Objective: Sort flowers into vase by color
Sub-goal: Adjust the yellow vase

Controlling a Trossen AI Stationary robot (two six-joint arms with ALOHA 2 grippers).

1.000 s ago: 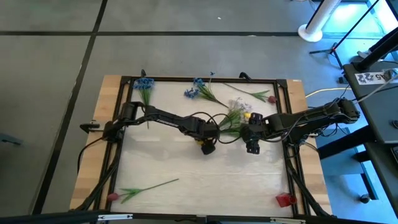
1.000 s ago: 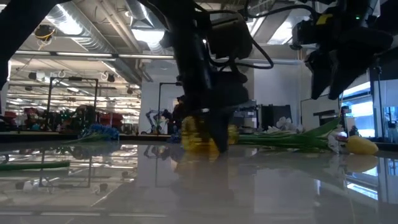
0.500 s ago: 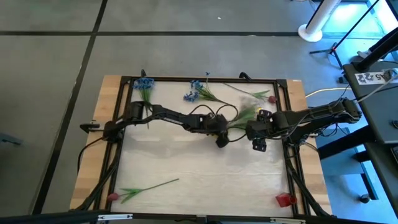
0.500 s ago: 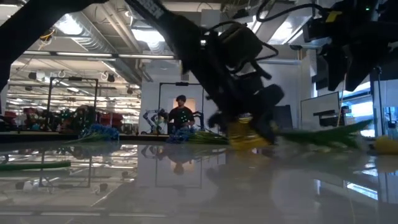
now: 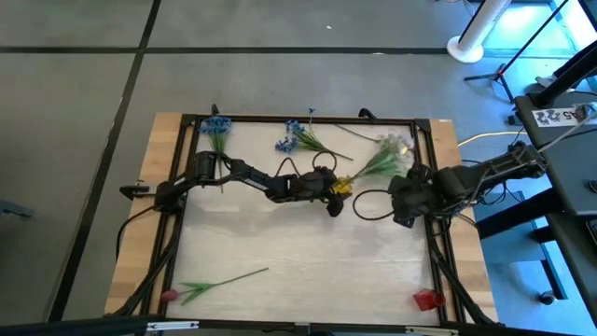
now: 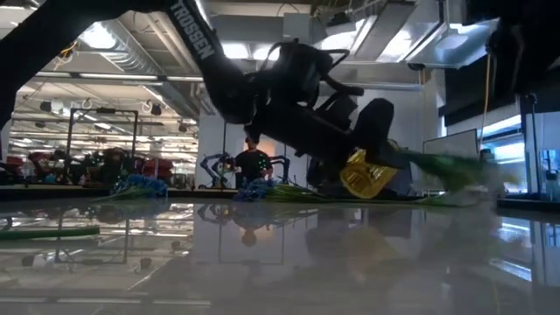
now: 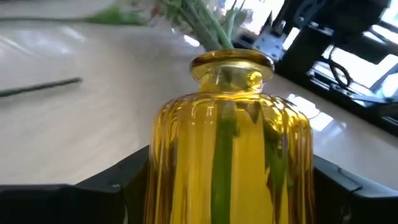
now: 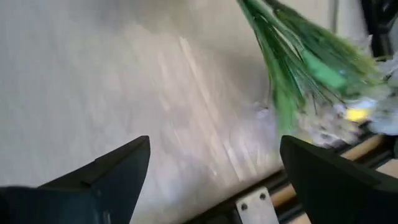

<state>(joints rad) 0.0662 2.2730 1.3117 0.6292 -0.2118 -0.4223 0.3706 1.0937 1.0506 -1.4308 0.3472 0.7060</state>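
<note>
One vase (image 7: 231, 155) of ribbed amber glass, bulbous with a narrow flared neck, clamped between the dark fingers of the left gripper (image 5: 332, 191) near the middle of the table (image 5: 308, 252) and tipped well over on its side in the low view (image 6: 366, 174). Green plastic stems show through the glass and fan out of the mouth as a bunch of flowers (image 5: 382, 157) with pale lavender-white heads and a yellow one, reaching toward the table's far right corner; the heads are smeared and hard to make out. Right gripper (image 5: 407, 199) empty, its two fingers wide apart, just right of the bunch near the table's right edge. Two loose blue flowers lie along the far edge, one at the far left corner (image 5: 216, 125), one farther right (image 5: 292, 136). One pink-headed flower (image 5: 216, 283) lies at the near left, well apart from the rest. One small red object (image 5: 427, 300) at the near right corner, shape unclear. Table top glossy white, framed in black rail over light wood. One person (image 6: 252, 164) stands far off in the room behind.
</note>
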